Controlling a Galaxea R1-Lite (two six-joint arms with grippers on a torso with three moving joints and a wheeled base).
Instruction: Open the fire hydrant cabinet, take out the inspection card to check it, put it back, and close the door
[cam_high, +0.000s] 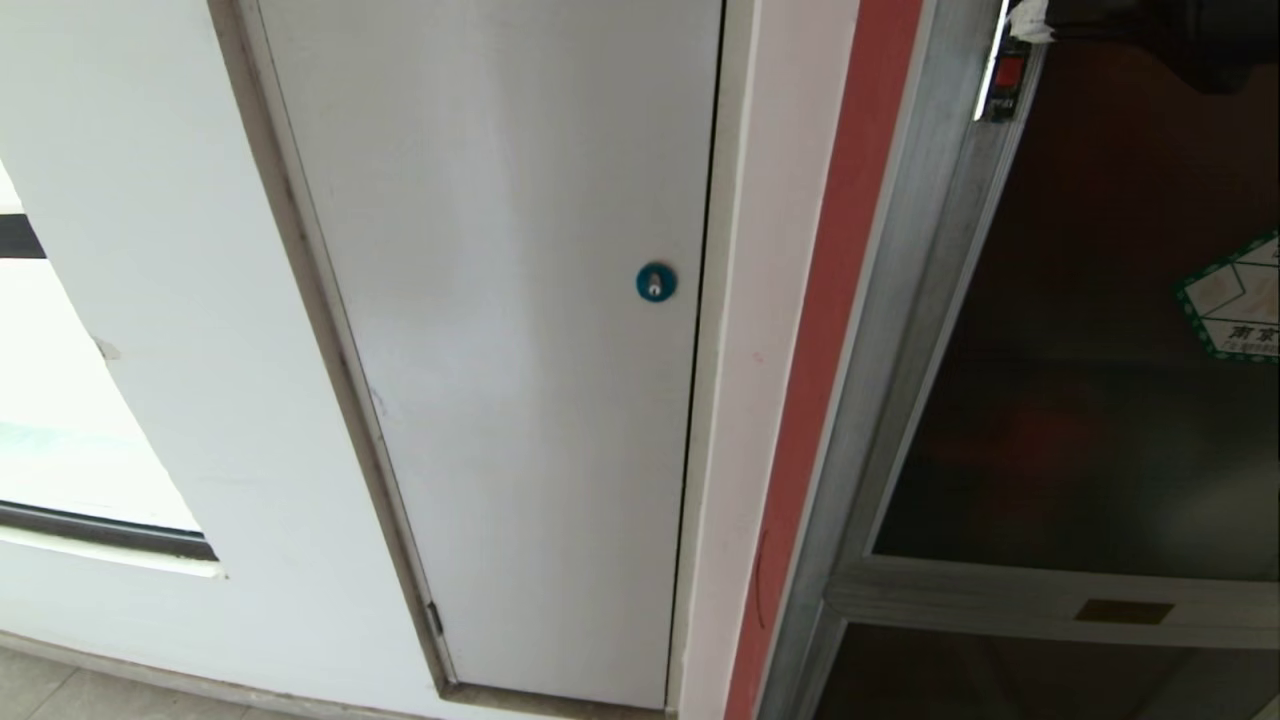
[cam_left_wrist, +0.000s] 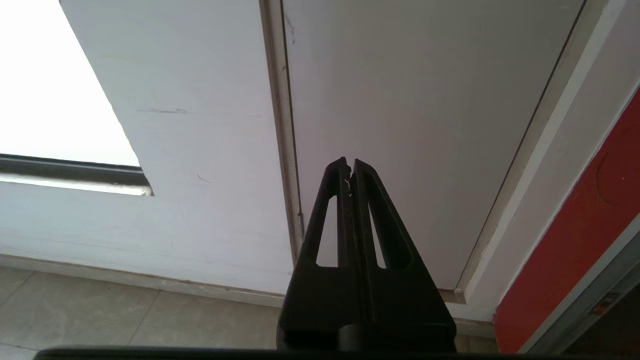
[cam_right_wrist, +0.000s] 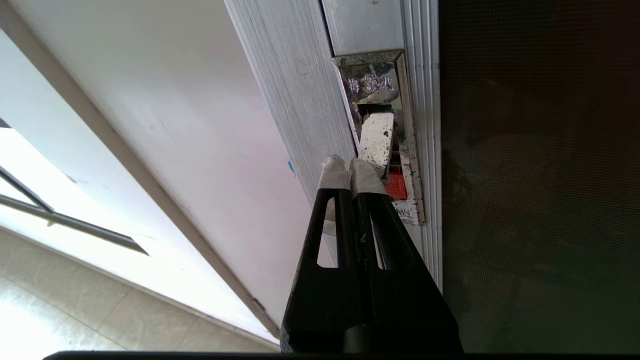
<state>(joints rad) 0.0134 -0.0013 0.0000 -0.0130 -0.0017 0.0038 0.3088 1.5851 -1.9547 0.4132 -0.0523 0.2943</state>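
1. Pointing at the latch (cam_right_wrist: 385, 150) on the door (cam_high: 1090, 400), the right end effector (cam_right_wrist: 350, 167) had its two taped fingertips (cam_right_wrist: 332, 172) pressed together with nothing between them. They sat at the silver latch lever, by the red tab (cam_right_wrist: 397, 186); actual contact could not be confirmed.
2. The door's dark tinted glass lay just beside that end effector, on the far side of the latch from the white wall. The door looked shut within the frame of the fire hydrant cabinet (cam_high: 900, 350).
3. A green-bordered white sticker (cam_high: 1235, 300) sat on the glass, and the brass plate (cam_high: 1122, 611) on the crossbar, both lower on the door than the latch and the end effector.
4. The left end effector (cam_left_wrist: 350, 167) was pressed together and empty, hanging before the plain white panel (cam_left_wrist: 425, 100), well apart from the cabinet.
5. The blue round lock (cam_high: 656, 282) marked that panel, with a red strip (cam_high: 820, 350) between it and the cabinet frame.
6. Tiled floor (cam_left_wrist: 100, 310) lay beneath the left end effector.
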